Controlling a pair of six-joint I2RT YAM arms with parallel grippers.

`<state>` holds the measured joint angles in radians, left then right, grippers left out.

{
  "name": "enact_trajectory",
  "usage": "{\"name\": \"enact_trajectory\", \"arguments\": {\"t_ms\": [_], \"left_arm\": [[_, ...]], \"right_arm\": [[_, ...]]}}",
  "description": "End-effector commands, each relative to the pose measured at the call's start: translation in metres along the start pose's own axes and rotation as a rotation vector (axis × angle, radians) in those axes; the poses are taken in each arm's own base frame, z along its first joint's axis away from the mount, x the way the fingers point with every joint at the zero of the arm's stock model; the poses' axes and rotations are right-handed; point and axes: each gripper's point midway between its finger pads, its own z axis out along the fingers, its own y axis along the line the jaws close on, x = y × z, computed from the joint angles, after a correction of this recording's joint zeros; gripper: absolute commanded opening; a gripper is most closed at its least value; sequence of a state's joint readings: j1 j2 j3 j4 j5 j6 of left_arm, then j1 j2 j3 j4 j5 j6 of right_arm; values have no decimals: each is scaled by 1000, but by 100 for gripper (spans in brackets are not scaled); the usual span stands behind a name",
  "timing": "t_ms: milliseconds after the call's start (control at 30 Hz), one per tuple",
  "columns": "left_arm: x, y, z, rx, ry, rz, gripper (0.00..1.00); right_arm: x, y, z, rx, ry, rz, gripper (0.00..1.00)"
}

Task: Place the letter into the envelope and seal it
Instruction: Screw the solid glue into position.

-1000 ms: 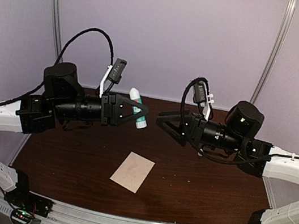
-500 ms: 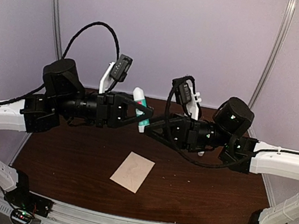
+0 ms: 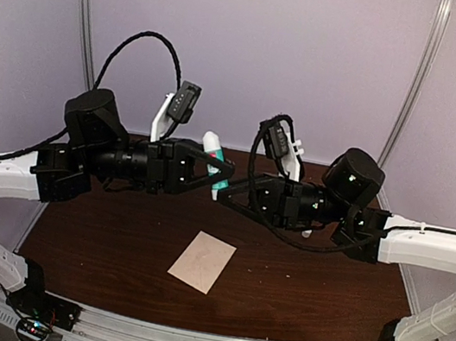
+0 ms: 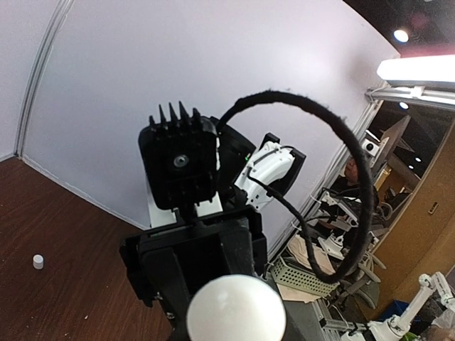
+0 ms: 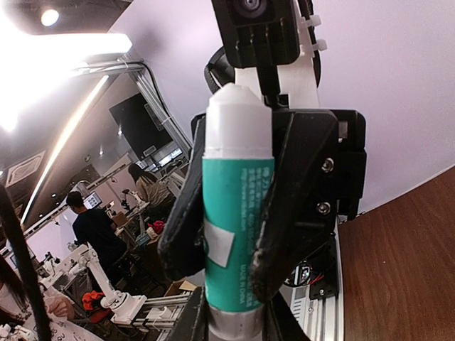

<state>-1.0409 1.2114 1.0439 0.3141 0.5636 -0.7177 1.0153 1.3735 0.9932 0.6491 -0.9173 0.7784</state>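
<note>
The right gripper (image 3: 228, 195) has swung in from the right of the dark brown wooden table (image 3: 314, 281) and drawn its fingers together, meeting the left gripper (image 3: 218, 169) in mid-air. The left gripper is clamped across a teal-bodied, white-ended plastic glue stick (image 5: 236, 213), while the right gripper's fingers pinch the stick's lower end. The small pale beige-pink paper envelope (image 3: 202, 261) lies flat on the table below, well apart from both. Its flap and any letter cannot be made out. The risk from here is that a pull or twist drags the stick through the left grip and drops it, or that the crowded fingers foul the looping black cable (image 3: 257, 153). Fine print runs along the teal barrel beside a white patch, too small to read.
</note>
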Motion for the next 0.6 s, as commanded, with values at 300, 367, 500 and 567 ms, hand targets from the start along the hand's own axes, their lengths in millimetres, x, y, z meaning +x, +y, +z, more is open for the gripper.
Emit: {"name": "enact_trajectory", "arguments": {"t_ms": [300,367,500,567], "left_arm": [[-3,66,-13,-380,-25,-11,1],[-2,75,-16,-427,-37,-31,1],[-2,97,-25,-550,-67,-81,1],[0,109,-28,-599,-75,-103,1]], "right_arm": [[-26,-72,-23,523,42,-89,10],[-28,-92,-33,653,53,-89,9],[-33,-128,-56,909,69,-106,8],[-33,-144,-62,1014,93,-124,8]]}}
